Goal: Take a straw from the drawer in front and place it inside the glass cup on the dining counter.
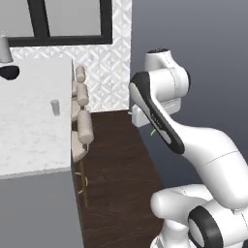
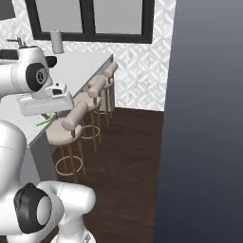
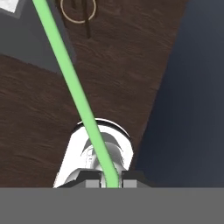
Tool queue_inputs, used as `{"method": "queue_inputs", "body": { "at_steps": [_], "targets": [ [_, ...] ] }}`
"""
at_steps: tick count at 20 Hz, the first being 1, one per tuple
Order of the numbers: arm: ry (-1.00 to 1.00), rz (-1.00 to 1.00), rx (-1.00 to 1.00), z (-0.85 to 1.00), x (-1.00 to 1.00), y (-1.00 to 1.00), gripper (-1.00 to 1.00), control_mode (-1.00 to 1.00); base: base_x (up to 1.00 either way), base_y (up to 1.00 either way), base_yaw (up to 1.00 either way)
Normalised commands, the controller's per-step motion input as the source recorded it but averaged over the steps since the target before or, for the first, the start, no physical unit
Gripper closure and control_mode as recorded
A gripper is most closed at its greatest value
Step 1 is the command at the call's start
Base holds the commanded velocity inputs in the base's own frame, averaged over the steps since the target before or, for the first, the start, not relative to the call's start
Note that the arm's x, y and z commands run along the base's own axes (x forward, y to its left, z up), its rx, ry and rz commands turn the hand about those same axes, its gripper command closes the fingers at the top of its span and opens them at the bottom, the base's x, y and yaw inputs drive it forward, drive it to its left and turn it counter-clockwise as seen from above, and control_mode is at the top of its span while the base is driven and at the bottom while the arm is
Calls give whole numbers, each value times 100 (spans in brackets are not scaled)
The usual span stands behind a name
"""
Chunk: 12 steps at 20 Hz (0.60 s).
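hand view: gripper (image 3: 105, 183) pointing down at the floor, pinching the straw (image 3: 72, 78).

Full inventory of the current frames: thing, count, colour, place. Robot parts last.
straw: 1, light green, clamped in the end effector, running up across the hand view
glass cup: 1, clear, upright on the dining counter near its stool-side edge
dining counter: 1, white marble with a grey base, left side of the left base view
bar stools: 3, beige padded seats with thin brass-coloured legs, in a row along the counter's edge
dark bowl: 1, near-black, far end of the counter, partly cut off
windows: black frames, on the patterned white wall
floor: dark wood
arm: 1, white with dark joints
end effector: 1, shut on the straw
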Motion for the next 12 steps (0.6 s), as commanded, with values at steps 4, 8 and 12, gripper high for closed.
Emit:
{"method": "queue_inputs", "body": {
  "at_steps": [4,8,12],
  "targets": [
    [0,0,0,0,0,0,100,100,61,-68,58],
    [0,0,0,0,0,0,100,100,56,-71,57],
    [0,0,0,0,0,0,100,100,48,-74,57]
  ]
}}
